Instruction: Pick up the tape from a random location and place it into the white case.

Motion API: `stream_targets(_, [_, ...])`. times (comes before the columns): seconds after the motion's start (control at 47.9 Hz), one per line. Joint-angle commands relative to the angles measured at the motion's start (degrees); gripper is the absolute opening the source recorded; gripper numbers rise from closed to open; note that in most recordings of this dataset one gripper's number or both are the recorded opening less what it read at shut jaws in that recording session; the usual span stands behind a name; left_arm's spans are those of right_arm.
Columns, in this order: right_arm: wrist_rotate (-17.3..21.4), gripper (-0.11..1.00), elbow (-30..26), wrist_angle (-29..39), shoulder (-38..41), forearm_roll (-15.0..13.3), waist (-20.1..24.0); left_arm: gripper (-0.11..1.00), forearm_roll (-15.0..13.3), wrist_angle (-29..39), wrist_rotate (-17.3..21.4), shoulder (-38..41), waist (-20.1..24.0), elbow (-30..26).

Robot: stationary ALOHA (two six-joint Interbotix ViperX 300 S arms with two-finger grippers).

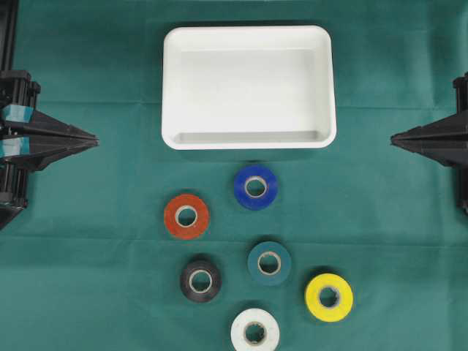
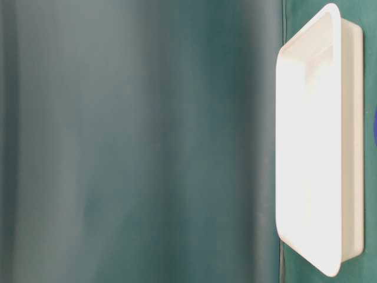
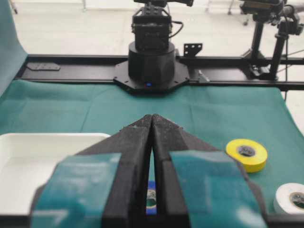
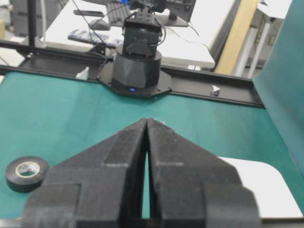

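The white case [image 1: 248,139] lies empty at the top middle of the green cloth; its rim also shows in the left wrist view [image 3: 47,137] and the right wrist view [image 4: 266,175]. Several tape rolls lie flat below it: blue [image 1: 256,187], red-orange [image 1: 186,216], dark teal [image 1: 269,263], black [image 1: 200,281], yellow [image 1: 328,297] and white [image 1: 254,333]. My left gripper [image 1: 95,139] rests at the left edge, shut and empty. My right gripper [image 1: 393,138] rests at the right edge, shut and empty. Both are far from the rolls.
The opposite arm's base [image 3: 151,66] stands on a black rail at the cloth's far edge. The table-level view shows blurred green cloth, the case [image 2: 312,141] seen at a slant and a sliver of the blue roll.
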Motion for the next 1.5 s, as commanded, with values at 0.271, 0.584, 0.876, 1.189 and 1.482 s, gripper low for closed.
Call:
stream_targets(0.271, [0.9, 0.00, -3.9, 6.0, 0.2, 0.3, -0.1, 0.01, 0.0, 3.3, -0.2, 0.3, -0.4, -2.9])
stream_targets(0.584, [1.3, 0.00, -3.9, 6.4, 0.3, 0.3, -0.1, 0.08, 0.0, 4.3, -0.1, 0.4, -0.4, -2.9])
stream_targets(0.876, [2.7, 0.68, -4.0, 6.8, 0.4, 0.3, -0.1, 0.85, 0.1, 4.4, -0.1, 1.8, -0.4, -2.9])
stream_targets(1.189, [2.8, 0.90, -4.3, 7.6, 0.4, 0.3, -0.1, 0.98, 0.1, 4.4, -0.2, 2.0, -0.4, -2.9])
stream_targets(1.482, [2.8, 0.90, -4.4, 8.0, 0.4, 0.1, -0.1, 0.98, 0.1, 4.4, -0.4, 2.0, -0.4, -3.0])
